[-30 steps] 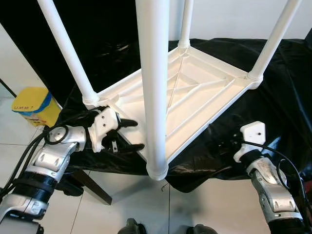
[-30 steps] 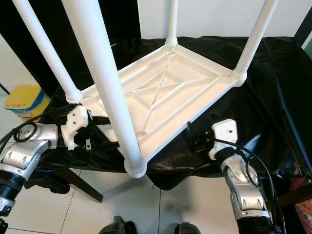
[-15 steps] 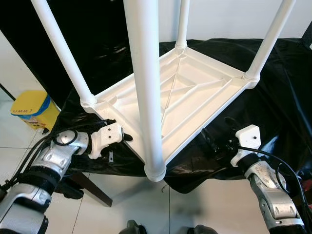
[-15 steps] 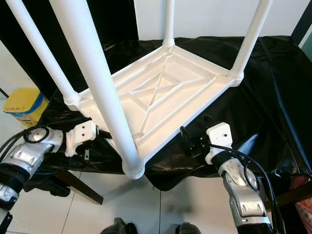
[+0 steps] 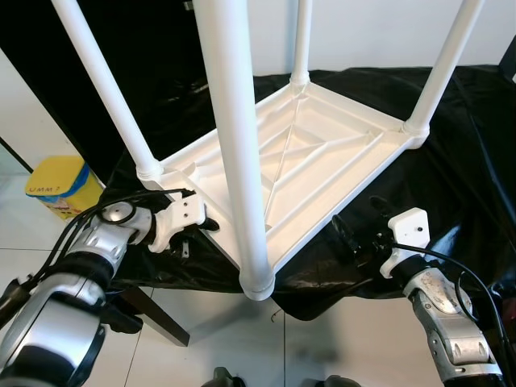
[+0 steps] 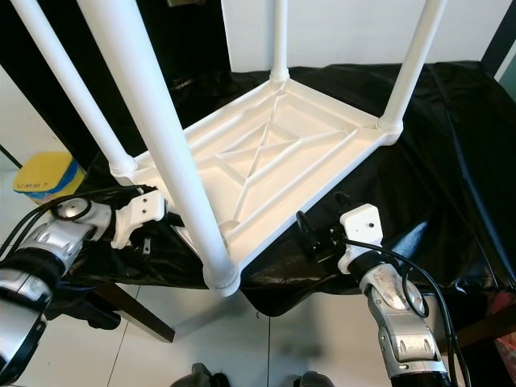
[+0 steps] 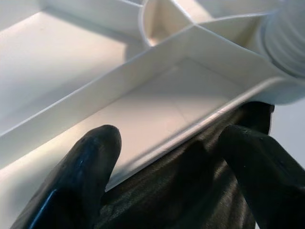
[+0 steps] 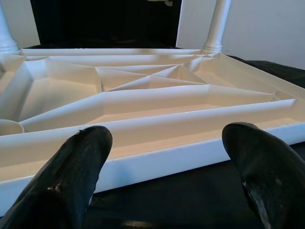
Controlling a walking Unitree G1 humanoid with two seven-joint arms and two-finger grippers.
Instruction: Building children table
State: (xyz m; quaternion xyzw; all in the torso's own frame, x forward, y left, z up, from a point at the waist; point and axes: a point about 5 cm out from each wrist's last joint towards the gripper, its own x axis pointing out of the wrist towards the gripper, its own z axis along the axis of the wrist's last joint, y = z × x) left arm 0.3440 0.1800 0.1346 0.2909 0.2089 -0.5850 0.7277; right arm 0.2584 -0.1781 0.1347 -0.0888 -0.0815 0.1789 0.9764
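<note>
White tiled floor [image 5: 201, 355], white wall at the back, and a work surface draped in shiny, crinkly black sheet [image 5: 468, 145]. A yellow tub [image 5: 60, 185] with a blue band sits on the floor off to the robot's left.

The table [image 5: 314, 153] is lying upside down on the sheet, smooth white plastic, rectangular, with raised ribs criss-crossing the underside into triangles and shallow bays. Four round tube legs stick straight up from the corners. The near leg [image 5: 238, 145] is right in front of the camera, fat and glossy, with a ribbed collar where it plugs into its socket.

The left gripper [image 5: 201, 226] is down at the near-left edge of the table, between the left corner leg and the near leg. In the left wrist view its two rounded black fingers [image 7: 81, 176] are spread apart, one over the rim on the inside of the tabletop, the other outside over the sheet, so the rim runs between them. Can't tell if they're actually touching the plastic.

The right gripper [image 6: 310, 234] points at the near-right edge, just beside it over the sheet. The right wrist view shows its fingers [image 8: 71, 176] wide apart too, holding nothing, with the table's long edge straight ahead.
</note>
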